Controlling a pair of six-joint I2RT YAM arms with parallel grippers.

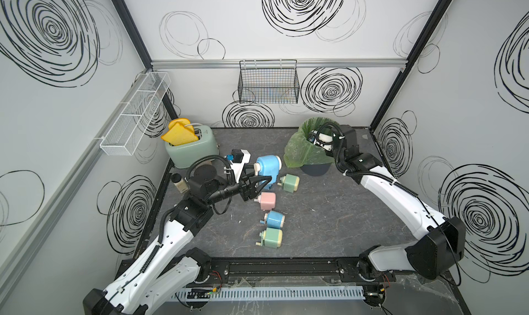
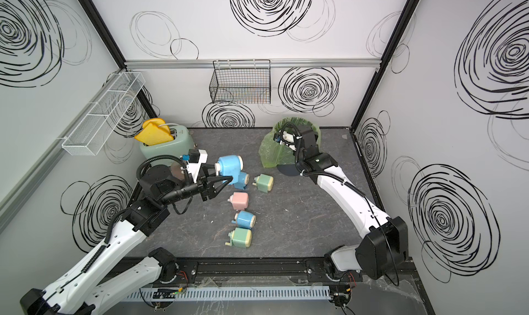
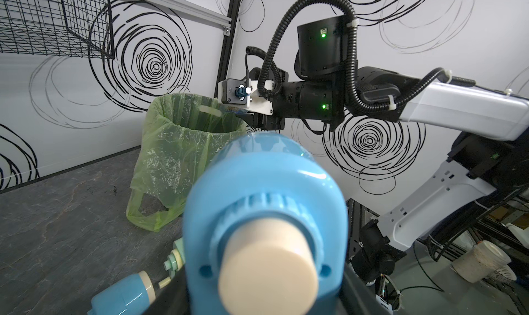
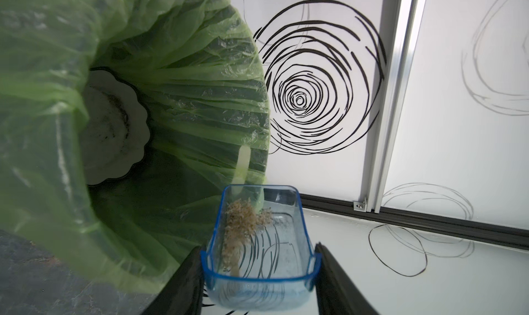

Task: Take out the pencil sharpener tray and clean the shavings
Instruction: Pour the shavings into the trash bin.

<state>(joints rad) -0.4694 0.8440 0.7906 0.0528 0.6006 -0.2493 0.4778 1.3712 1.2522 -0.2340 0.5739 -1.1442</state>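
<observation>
The right gripper point(image 4: 259, 270) is clamping a clear blue tray point(image 4: 257, 287) across its short width at the near end, one black finger point(image 4: 183, 276) pressing on each side wall. The tray is hanging over the mouth of the bin point(image 1: 315, 169), which is lined with a green bag point(image 1: 300, 150) at the back right of the dark table point(image 1: 343, 213). The tray's long axis is running straight out from the jaws, with its far end reaching the bag's rim. Its open side is facing the wrist camera. The shavings point(image 4: 243, 222) are sitting inside the tray as a tan clump gathered toward the far end and trailing along the wall on the bag's side. A white scalloped dish point(image 4: 111, 127) is lying deep in the bag.

The left gripper point(image 1: 259, 182) is closing on the lower body of the large blue pencil sharpener point(image 1: 269, 164) near the table's middle. The sharpener's cream knob point(image 3: 269, 273) is pointing back at the left wrist, and its body is stretching away toward the bin.

Five small sharpeners are lying on their sides just beside it and toward the front:
- a blue one, nearest the big sharpener
- a green one
- a pink one point(image 1: 267, 201), just by the left fingers
- a blue one point(image 1: 274, 219)
- another green one point(image 1: 272, 237)

A mint toaster point(image 1: 194, 153) holding yellow toast slices point(image 1: 177, 134) is standing behind the left arm, and a small bottle point(image 1: 180, 183) is partly hiding beside it. A black wire basket point(image 1: 269, 81) and a white wire basket point(image 1: 134, 116) are hanging on the walls, well apart from both grippers.
</observation>
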